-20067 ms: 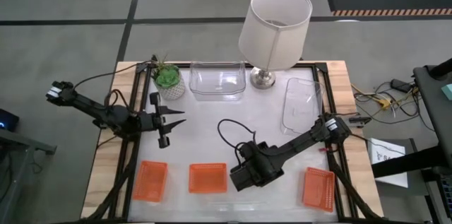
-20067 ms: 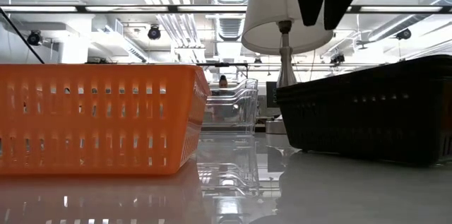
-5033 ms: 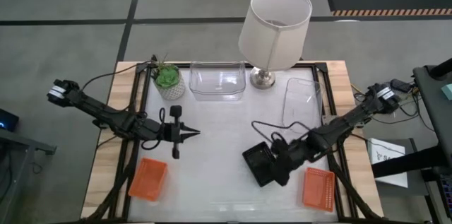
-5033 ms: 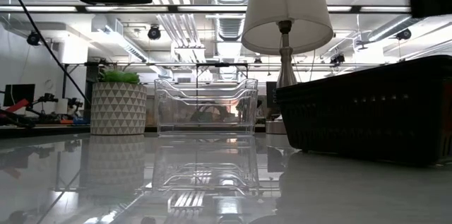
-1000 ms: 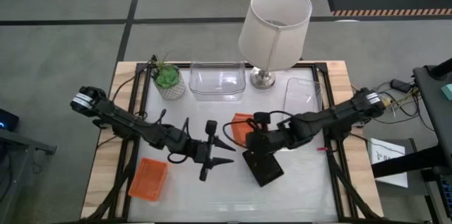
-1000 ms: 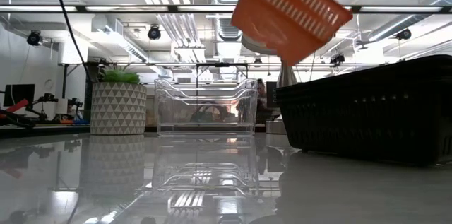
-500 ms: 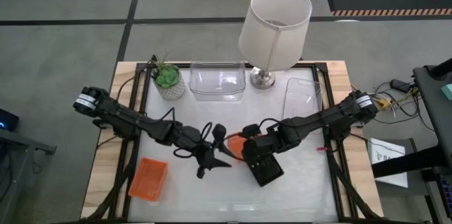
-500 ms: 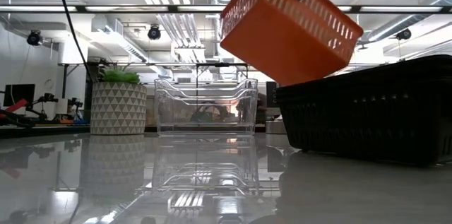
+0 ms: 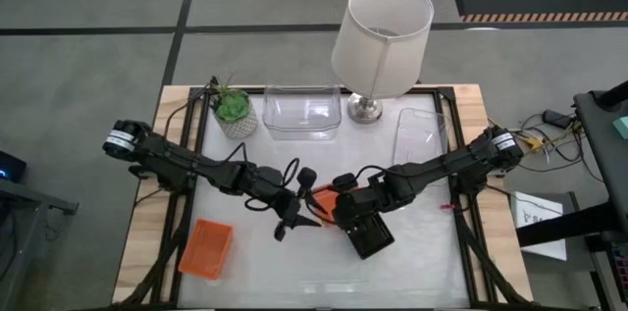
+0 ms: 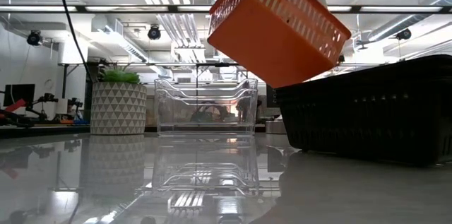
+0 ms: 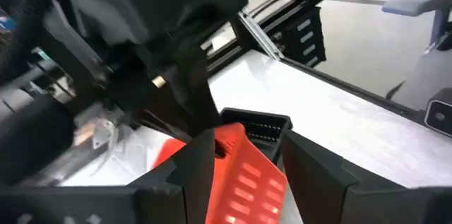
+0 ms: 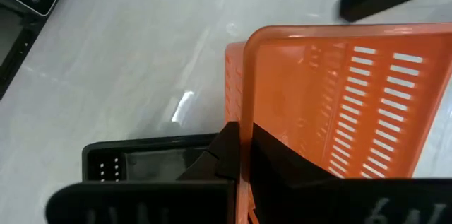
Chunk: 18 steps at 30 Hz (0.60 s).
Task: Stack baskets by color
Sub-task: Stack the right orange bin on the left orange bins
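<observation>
An orange mesh basket hangs tilted above the table's middle, with my right gripper shut on it. My left gripper is open, and the basket's free end lies between its fingers. A black mesh basket rests on its bottom on the table just below and to the right. Another orange basket lies at the near left. Two clear baskets stand at the far side. My right gripper pinches one wall of the orange basket at its rim, one finger inside and one outside, coming slanting down from the table's right. The basket is lifted clear and tilted, its bottom showing in the low view. My left gripper: I cannot tell whether its fingers touch the basket.
A white lamp stands at the far middle and a potted plant at the far left. The two arms meet over the table's centre. Bare white tabletop shows at the near right.
My right gripper has risen a little, rolling its wrist, and the orange basket now hangs tilted from it. My left gripper has turned and closed in on the basket, so that the basket's free end now lies between its open fingers.
</observation>
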{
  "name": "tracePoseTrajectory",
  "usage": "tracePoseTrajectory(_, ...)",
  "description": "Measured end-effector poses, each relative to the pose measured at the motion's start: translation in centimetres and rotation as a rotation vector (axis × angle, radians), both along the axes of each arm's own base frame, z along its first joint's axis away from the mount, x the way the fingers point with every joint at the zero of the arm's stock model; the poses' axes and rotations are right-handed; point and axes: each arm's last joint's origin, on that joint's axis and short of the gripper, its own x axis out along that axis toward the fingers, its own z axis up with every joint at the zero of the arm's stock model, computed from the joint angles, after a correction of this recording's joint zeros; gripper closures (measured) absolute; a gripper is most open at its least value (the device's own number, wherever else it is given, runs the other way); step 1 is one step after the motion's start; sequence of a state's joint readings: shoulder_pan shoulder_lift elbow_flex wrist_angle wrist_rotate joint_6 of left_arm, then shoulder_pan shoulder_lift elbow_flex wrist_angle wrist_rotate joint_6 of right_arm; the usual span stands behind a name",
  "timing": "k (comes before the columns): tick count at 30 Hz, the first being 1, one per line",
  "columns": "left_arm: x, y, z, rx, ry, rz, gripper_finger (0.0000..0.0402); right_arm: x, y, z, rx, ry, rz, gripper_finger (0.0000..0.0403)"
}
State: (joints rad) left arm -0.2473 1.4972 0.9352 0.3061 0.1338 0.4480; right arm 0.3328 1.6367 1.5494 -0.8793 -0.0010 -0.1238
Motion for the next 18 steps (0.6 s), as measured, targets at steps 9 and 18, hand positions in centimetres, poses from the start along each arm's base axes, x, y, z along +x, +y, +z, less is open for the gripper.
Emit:
tracePoseTrajectory(9, 1.4, 0.5, -2.5, -0.011, 0.057, 0.035, 0.0254, 0.1, 0.1, 0.1, 0.004, -0.017, 0.008, 0.0392)
tracePoseTrajectory(18, 1.5, 0.4, -2.6, -0.006, 0.052, 0.018, 0.0355, 0.2, 0.0, 0.1, 0.003, -0.02, -0.001, 0.0392)
